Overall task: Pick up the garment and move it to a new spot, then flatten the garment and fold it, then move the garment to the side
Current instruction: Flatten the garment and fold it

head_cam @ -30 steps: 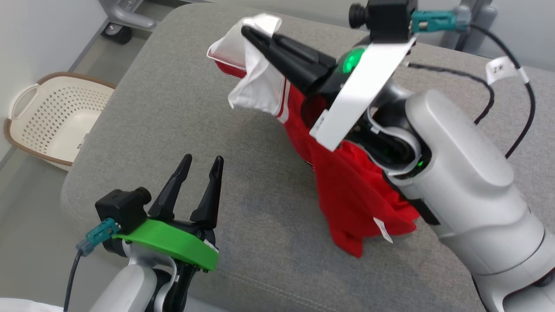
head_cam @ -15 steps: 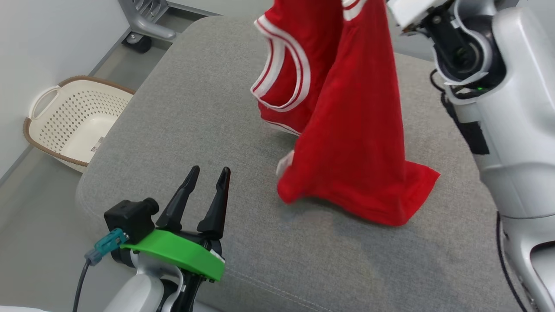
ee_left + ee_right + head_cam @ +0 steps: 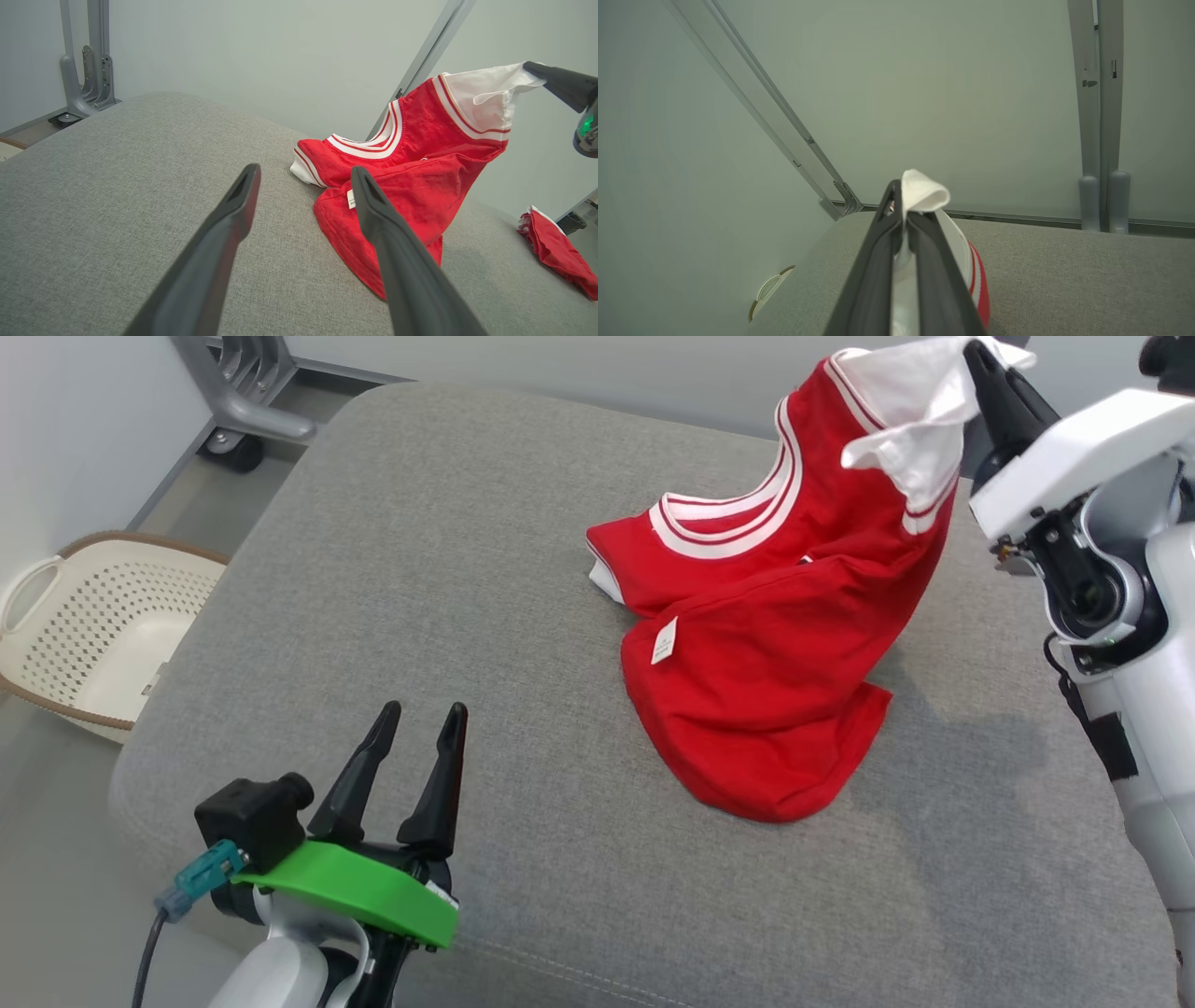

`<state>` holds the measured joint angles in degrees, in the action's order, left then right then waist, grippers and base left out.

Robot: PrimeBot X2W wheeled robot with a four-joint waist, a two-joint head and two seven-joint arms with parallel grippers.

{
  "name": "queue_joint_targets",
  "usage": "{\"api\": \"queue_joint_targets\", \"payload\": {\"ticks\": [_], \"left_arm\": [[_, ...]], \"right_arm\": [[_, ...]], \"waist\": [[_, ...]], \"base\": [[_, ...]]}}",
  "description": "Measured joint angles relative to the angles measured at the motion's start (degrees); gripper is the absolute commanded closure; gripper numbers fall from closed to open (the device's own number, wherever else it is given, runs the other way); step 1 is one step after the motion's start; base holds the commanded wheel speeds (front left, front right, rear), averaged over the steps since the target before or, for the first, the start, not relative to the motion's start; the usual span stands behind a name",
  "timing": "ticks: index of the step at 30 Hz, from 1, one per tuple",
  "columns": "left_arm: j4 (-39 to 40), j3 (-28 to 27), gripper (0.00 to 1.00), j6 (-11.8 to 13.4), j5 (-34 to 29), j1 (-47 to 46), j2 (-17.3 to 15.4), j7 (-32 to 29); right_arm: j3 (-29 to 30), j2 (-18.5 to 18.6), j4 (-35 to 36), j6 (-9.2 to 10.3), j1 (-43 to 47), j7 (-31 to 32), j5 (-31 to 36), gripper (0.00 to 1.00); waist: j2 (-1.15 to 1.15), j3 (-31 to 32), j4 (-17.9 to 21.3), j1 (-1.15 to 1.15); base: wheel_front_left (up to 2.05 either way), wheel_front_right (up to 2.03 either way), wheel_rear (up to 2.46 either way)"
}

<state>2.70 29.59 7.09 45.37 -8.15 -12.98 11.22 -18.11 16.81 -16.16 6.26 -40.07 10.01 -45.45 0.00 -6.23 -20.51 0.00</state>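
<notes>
Black left claw [image 3: 424, 709], green wrist plate [image 3: 355, 891]

R hand [image 3: 902, 205] clamped on garment [image 3: 924, 193] white edge; grey cushion [image 3: 1064, 280] below.

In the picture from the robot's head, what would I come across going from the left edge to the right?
A laundry basket on the floor → the left pincer, open → the red garment on the grey cushion → the right pincer, shut on the garment's white part.
</notes>
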Motion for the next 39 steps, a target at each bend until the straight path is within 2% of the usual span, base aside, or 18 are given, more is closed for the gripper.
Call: {"api": "queue_joint_targets", "payload": {"ticks": [10,19,29,39], "left_arm": [[1.82,-0.79,0.00,0.00,-0.30,1.10,-1.78,-0.10],[3.45,-0.87,0.00,0.00,-1.34,1.09,-2.50,-1.03],[4.20,-1.12,0.00,0.00,-2.70,0.93,-3.14,-2.49],[4.31,-1.45,0.00,0.00,-3.22,0.65,-3.98,-3.70]], "right_arm": [[7.28,1.35,2.23,0.87,12.37,-4.57,-2.03,1.00],[11.49,-0.97,2.67,0.93,24.08,-9.16,-3.99,1.00],[12.12,-2.77,2.78,0.93,33.41,-13.59,-3.80,1.00],[8.88,-0.88,1.98,0.92,36.64,-17.97,2.86,1.00]], "waist": [[0.00,-0.55,6.22,0.00],[0.00,-1.86,11.72,0.00],[0.00,-4.14,15.59,0.00],[0.00,-5.41,17.08,0.00]], "base": [[0.00,0.00,0.00],[0.00,0.00,0.00],[0.00,0.00,0.00],[0.00,0.00,0.00]]}}
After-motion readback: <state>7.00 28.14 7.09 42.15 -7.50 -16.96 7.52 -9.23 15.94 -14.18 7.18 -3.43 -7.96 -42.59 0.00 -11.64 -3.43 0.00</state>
